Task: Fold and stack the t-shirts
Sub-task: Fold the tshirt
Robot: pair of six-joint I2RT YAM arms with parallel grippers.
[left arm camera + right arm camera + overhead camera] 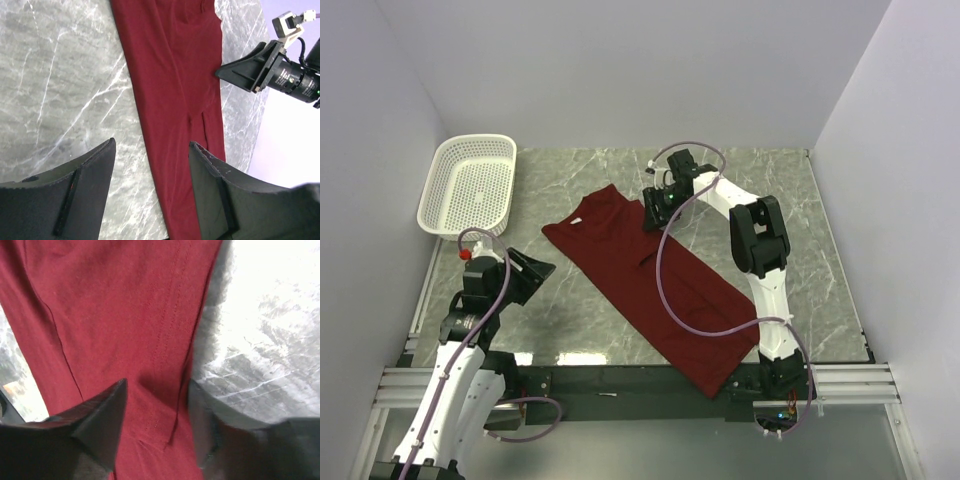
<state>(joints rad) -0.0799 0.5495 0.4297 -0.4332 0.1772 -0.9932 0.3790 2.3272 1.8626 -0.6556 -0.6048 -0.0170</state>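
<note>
T-shirts: one, a dark red short-sleeved t-shirt [640, 280] [170, 75] [115, 305], lying flat as a long narrow band. In the top view it runs diagonally from the centre of the frame down to the lower right, where its end hangs over the table's near edge.
Baskets: one white perforated plastic basket [470, 185], upper left of the top view, well apart from the shirt.
Table: one grey marble-patterned table [570, 310], bare to the left of the shirt.
Arms: two, one at each lower corner of the top view.
Left gripper [535, 268] [152, 147]: fingers spread and holding nothing; it sits just left of the shirt's long edge. In its wrist view, marble and that edge show between the fingers.
Right gripper [655, 210] [157, 385]: at the shirt's upper right edge, fingers spread with a stitched hem between them, not pinched. Whether the tips touch the cloth cannot be told.
</note>
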